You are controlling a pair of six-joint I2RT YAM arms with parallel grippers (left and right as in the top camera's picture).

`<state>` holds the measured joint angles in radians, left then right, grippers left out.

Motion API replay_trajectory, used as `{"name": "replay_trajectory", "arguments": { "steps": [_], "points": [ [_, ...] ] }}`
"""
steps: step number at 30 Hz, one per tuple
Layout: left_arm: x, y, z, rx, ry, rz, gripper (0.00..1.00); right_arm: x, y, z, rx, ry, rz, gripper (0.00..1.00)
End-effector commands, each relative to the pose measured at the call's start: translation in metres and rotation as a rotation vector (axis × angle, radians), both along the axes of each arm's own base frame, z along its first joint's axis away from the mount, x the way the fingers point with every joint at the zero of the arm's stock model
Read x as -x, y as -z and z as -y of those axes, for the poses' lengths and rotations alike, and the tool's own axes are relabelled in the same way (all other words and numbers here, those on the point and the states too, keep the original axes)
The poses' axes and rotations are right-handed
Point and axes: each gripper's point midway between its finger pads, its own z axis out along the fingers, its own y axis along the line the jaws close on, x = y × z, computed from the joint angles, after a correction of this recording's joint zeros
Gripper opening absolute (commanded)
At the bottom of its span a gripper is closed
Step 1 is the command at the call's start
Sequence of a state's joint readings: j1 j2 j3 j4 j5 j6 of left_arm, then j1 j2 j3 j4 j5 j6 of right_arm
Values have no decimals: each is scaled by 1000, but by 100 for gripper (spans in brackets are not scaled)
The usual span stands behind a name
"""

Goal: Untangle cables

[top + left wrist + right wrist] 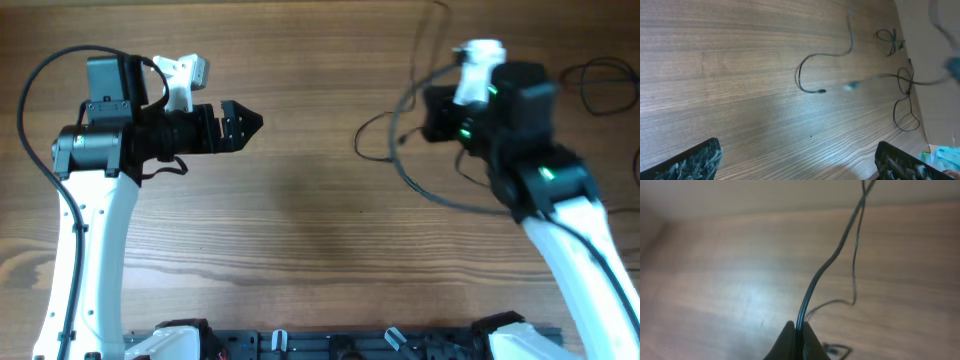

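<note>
The right hand (797,336) is pinched fully closed on one strand of the cables (826,269), which curves slack from its fingertips. The other strands lie loose on the tabletop (300,230) at the far right, possibly crossed; blur hides it. The left hand (250,125) hangs wide open and empty at the left.

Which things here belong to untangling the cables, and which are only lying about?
For the job:
- loose cable with a plug end
- small tangle
- cable pinched in the shut right gripper
- open left gripper

Only lying about:
- thick black arm cord, part of the robot
- blue-and-white thing, too cut off to name
</note>
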<state>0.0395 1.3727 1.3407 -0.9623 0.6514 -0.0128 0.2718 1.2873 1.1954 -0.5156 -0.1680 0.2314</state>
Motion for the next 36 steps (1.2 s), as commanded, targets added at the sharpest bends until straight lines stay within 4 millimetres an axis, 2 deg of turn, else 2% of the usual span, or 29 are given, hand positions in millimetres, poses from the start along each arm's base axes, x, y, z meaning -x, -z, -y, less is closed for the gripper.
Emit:
{"name": "replay_trajectory", "arguments": {
  "steps": [1,4,5,6,8,11,12,14,15,16,18,21,24,27,29,36],
  "points": [
    [-1,-1,-1,-6,0,9,100,-23,27,-40,6,-152,5,5],
    [-1,-1,-1,-6,0,9,100,-56,49,-49,2,-141,29,5],
    [-1,-1,-1,-6,0,9,100,-67,61,-44,-4,-75,11,7],
    [-1,-1,-1,-5,1,9,100,-79,78,-33,-11,41,-29,13],
    [-1,-1,-1,-6,0,9,100,-90,111,-20,-5,167,-102,14],
    [-1,-1,-1,-6,0,9,100,-96,150,-27,1,150,-165,20],
    [-1,-1,-1,-5,1,9,100,-97,163,-30,10,126,-183,32],
    [-1,-1,-1,-6,0,9,100,-98,187,-31,26,120,-217,66],
    [-1,-1,-1,-6,0,9,100,-99,193,-30,41,120,-218,76],
    [-1,-1,-1,-5,1,9,100,-101,194,-30,71,96,-203,80],
    [-1,-1,-1,-6,0,9,100,-107,194,-21,167,88,-151,100],
    [-1,-1,-1,-6,0,9,100,-113,198,2,265,181,-131,100],
    [-1,-1,-1,-6,0,9,100,-126,204,-3,247,182,-86,100],
    [-1,-1,-1,-6,0,9,100,-147,210,-10,209,191,0,100],
    [-1,-1,-1,-6,0,9,100,-156,213,-19,216,132,51,100],
    [-1,-1,-1,-6,0,9,100,-173,221,-25,309,51,172,100]
  ]
}}
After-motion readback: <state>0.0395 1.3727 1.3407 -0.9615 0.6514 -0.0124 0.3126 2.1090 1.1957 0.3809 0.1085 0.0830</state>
